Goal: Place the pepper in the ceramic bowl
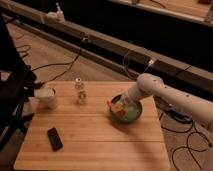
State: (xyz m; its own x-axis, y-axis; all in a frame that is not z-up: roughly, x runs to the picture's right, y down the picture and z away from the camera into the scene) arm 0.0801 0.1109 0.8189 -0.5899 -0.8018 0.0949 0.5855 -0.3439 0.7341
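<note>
The ceramic bowl [131,116], green inside with a darker rim, sits on the right part of the wooden table [90,135]. My gripper [119,104] hangs over the bowl's left rim, at the end of the white arm coming in from the right. The small orange-red pepper [113,105] is at the gripper's tip, just above the bowl's left edge.
A white mug [48,98] stands at the table's left. A small white bottle [80,91] stands at the middle back. A flat black device [54,138] lies at the front left. Cables run across the floor behind the table.
</note>
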